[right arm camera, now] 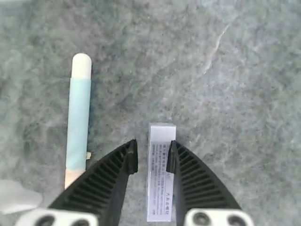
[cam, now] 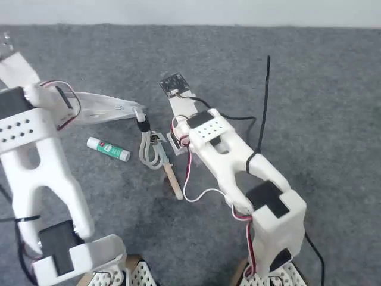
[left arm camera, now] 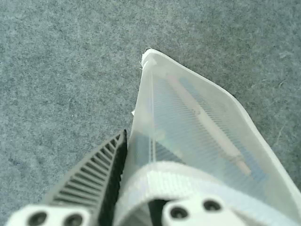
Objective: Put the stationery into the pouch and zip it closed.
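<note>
**Eraser pick: centre, then close**

Right gripper [right arm camera: 151, 155] straddles the white rectangular paper-sleeved eraser [right arm camera: 160, 188] mid-worktop. Jaws are narrow, with a sliver of gap on one side. I'd centre first, close on the long sides, then lift straight; an off-centre squeeze would likely spin it. Left gripper [left arm camera: 136, 160] is clamped on the translucent white mesh pouch [left arm camera: 197, 122], toward the left edge of the grey felt worktop [cam: 321, 89]. Can't tell how open its mouth is.

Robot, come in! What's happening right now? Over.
Left gripper shut on pouch. Right gripper open, straddling eraser, not clamped. Glue stick and pen lie loose on table. Nothing blocking.
</note>
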### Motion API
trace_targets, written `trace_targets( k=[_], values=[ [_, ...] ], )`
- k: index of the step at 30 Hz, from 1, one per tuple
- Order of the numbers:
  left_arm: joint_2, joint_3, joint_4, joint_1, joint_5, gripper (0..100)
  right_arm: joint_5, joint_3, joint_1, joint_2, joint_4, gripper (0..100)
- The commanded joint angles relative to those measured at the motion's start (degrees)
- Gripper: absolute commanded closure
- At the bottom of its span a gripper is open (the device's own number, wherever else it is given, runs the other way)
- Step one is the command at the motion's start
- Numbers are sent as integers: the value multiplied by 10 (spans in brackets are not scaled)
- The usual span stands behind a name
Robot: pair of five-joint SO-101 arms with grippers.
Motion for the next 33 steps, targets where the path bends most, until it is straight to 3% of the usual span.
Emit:
trace_targets(
  k=[1,17,22,33],
  values=[
    [3,-24,-11,-6,8,989,8,-64,4,19,43,892],
    [-1,-13,-15,-5,7,988,9,-120,32,97,60,898],
    [-1,-13,-15,-5,7,988,9,-121,31,92,81,998],
    [-1,-13,-16,-4,7,988,8,-120,21,26,172,993]
  ],
)
